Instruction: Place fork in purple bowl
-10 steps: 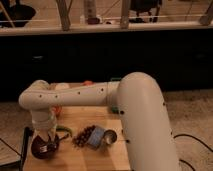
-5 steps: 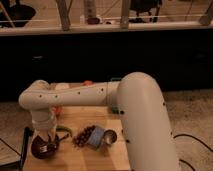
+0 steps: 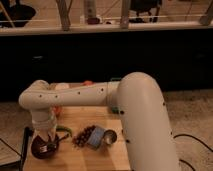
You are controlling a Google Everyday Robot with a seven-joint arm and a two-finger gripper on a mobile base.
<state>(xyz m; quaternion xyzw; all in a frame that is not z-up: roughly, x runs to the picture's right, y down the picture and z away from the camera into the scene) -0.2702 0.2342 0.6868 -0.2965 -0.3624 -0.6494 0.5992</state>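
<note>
The purple bowl sits at the front left corner of the wooden table. My gripper hangs straight down from the white arm, right over the bowl and almost in it. A small pale slim shape, which looks like the fork, shows just under the gripper inside the bowl. I cannot tell whether it is held or lies in the bowl.
A round silver metal cup lies on its side at the table's middle, with a blue packet and a dark red bunch to its left. A green item lies by the bowl. The big white arm body fills the right side.
</note>
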